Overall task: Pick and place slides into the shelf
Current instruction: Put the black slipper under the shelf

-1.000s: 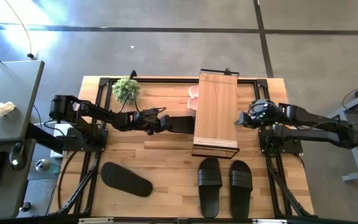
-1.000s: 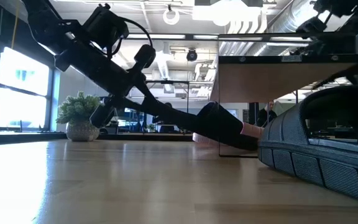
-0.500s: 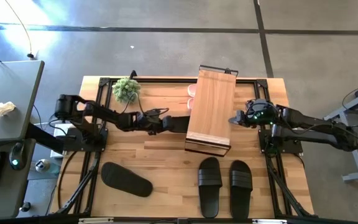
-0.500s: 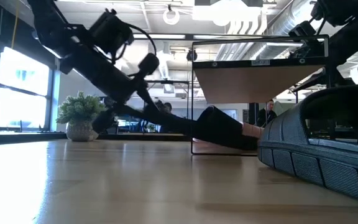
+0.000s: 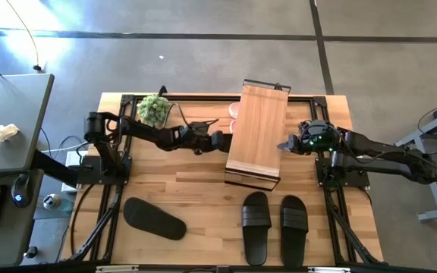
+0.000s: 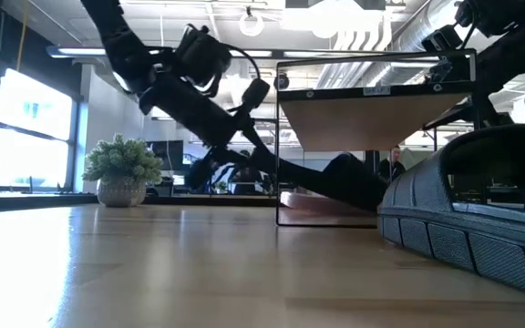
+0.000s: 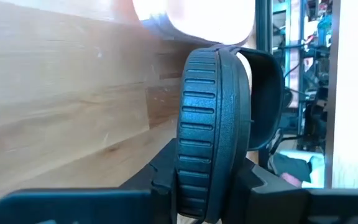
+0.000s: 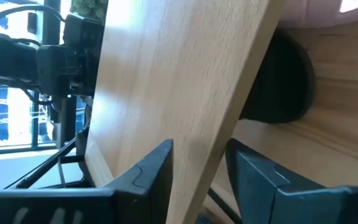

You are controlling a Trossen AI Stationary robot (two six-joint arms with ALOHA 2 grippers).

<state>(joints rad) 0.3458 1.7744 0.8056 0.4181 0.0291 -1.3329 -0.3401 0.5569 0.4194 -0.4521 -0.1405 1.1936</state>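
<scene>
The shelf (image 5: pixel 256 135) stands mid-table, a light-wood plank on a black wire frame (image 6: pixel 279 146). My left gripper (image 5: pixel 218 142) is at its left side, shut on a black slide (image 7: pixel 211 124) that reaches under the plank (image 6: pixel 340 178). My right gripper (image 5: pixel 286 144) is at the shelf's right side, shut on the plank. The pink slides (image 5: pixel 234 115) lie sole down under the shelf, peeking out at its far left. Three more black slides lie near the near edge: one (image 5: pixel 154 218) on the left, sole up, and a pair (image 5: pixel 256 226) (image 5: pixel 294 223), sole down. My left gripper pinches the black slide across its ridged sole edge (image 7: pixel 199 171), the slide standing on edge between the two fingers. The fingers come level from the table's left. The slide's free end (image 8: pixel 283 81) is under the plank; whether it rests on the table I cannot tell. My right gripper holds the plank's long right edge (image 8: pixel 199 163) between its two fingers, one above and one below. It comes level from the table's right. The shelf's wire frame stands on the table (image 6: pixel 326 222).
A potted plant (image 5: pixel 152 109) stands near the far left corner, close behind my left arm. The near black slide fills the low view's right (image 6: pixel 468 219). Bare wood lies between the shelf and the near slides. A grey desk (image 5: pixel 10 121) is left of the table.
My right gripper has moved toward the table's left with the plank, and the shelf's near end has slid left, turning the shelf slightly. My left gripper has moved toward the far edge and the shelf, carrying the black slide farther under the plank.
</scene>
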